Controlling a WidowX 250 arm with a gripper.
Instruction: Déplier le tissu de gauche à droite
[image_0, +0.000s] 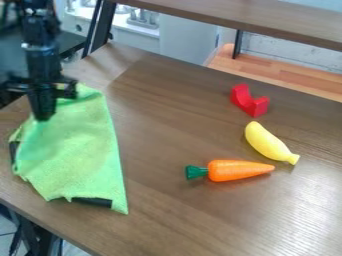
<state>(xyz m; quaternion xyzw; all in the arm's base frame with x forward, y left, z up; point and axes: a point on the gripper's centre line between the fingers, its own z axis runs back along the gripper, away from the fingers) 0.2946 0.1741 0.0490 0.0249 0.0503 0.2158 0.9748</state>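
Brown table (167, 120), one, beneath the cloth; green cloth (73, 155), one, lying partly folded; black gripper (43, 116), one, over the cloth's far part, clenched or released, I cannot tell; orange carrot (235, 170), right of the cloth; yellow banana (267, 142), farther right; red block (255, 107), right of the cloth's far end.

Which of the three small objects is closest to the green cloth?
The orange toy carrot with the green top; the yellow toy banana and the red curved block lie farther from the green cloth.
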